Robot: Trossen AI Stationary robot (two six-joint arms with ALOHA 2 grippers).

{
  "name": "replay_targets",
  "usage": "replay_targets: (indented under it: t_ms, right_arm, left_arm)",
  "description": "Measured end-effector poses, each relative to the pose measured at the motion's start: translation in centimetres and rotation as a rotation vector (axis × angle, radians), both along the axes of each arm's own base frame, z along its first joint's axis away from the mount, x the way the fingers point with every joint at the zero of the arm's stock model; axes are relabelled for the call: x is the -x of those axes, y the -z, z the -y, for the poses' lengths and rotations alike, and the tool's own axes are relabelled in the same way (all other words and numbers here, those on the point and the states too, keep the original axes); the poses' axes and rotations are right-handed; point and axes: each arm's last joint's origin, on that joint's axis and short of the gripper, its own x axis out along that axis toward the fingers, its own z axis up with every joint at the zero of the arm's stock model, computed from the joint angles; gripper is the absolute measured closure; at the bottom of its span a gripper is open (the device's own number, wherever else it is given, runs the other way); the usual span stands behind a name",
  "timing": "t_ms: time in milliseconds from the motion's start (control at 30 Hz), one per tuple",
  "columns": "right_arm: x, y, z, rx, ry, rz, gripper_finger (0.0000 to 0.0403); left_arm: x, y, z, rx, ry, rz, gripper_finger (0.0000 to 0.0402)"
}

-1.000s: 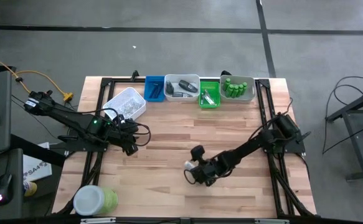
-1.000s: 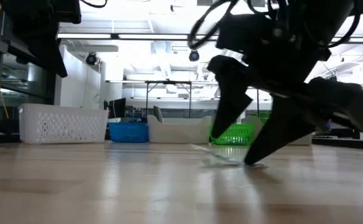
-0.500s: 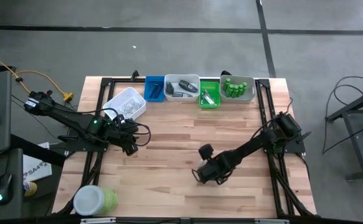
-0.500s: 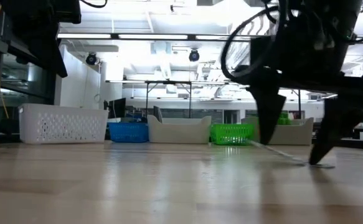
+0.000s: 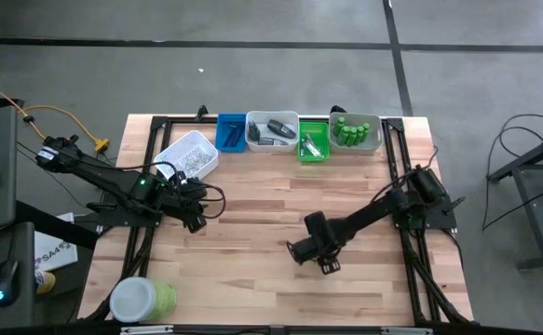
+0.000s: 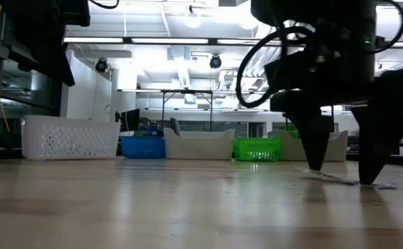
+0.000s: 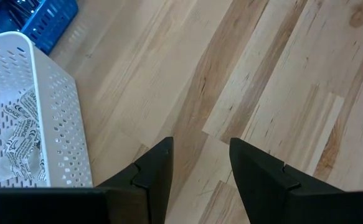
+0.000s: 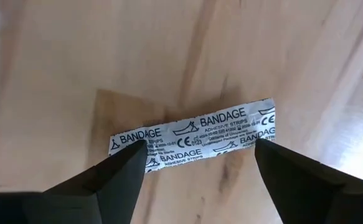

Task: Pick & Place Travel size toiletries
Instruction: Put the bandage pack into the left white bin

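Note:
A flat white sachet printed "BANDAGE" [image 8: 193,140] lies flat on the wooden table, seen in the low view as a thin strip [image 6: 346,180]. My right gripper [image 8: 197,171] [image 5: 310,253] is open and low over it near the table's middle. Its fingers point down, one at each end of the strip. My left gripper [image 7: 200,162] [image 5: 196,216] is open above bare wood, beside the white basket [image 7: 56,112], which holds more sachets. Green bottles [image 5: 353,132], dark oval pieces [image 5: 276,127] and other small items sit in the trays at the far edge. My right gripper comes at the bandage sachet from above, with its open fingers standing along the strip's length. One fingertip [image 8: 128,163] overlaps the strip's end [image 8: 120,142], and the other [image 8: 274,155] stands over the opposite end. I cannot tell whether either touches it. The sachet lies flat on the table.
A row of trays lines the far edge: the white basket [image 5: 189,154], a blue tray [image 5: 231,131], a pale tray [image 5: 260,121], a green tray [image 5: 312,149] and the bottle tray [image 5: 375,140]. A big green jar with a white lid [image 5: 142,300] stands at the near left corner.
My right gripper has moved toward the table's right edge and turned, so its fingers went from slanted to upright. The bandage strip has slid along the table the same way, staying beneath the fingers.

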Motion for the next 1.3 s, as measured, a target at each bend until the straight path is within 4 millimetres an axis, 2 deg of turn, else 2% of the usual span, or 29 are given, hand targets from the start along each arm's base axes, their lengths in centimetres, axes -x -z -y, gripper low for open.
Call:
replay_targets:
  t_ms: [233,600,800,1067,1233,1300]
  right_arm:
    - [-1.2,0.3,1.0,-0.110,0.030,0.020,0.0138]
    - [-1.7,0.6,1.8,-0.109,0.067,0.030,0.0198]
    - [-1.9,0.6,2.0,-0.111,0.098,0.043,0.0263]
    - [-2.5,0.6,2.5,-0.125,0.131,0.084,0.0386]
    - [-2.9,-0.2,3.1,-0.055,0.207,0.178,0.0397]
    - [-3.0,-1.3,3.3,-0.024,0.221,0.254,0.0398]
  left_arm:
    - [0.0,0.0,0.0,0.000,0.000,-0.001,0.0245]
    - [0.0,0.0,0.0,0.002,0.002,-0.003,0.0245]
    - [0.0,0.0,0.0,0.001,0.002,-0.004,0.0245]
    - [0.0,-0.1,-0.2,-0.056,-0.028,0.019,0.0245]
    - [-0.1,-0.2,-0.4,-0.128,-0.065,0.045,0.0245]
    - [-0.1,-0.3,-0.5,-0.171,-0.081,0.062,0.0245]
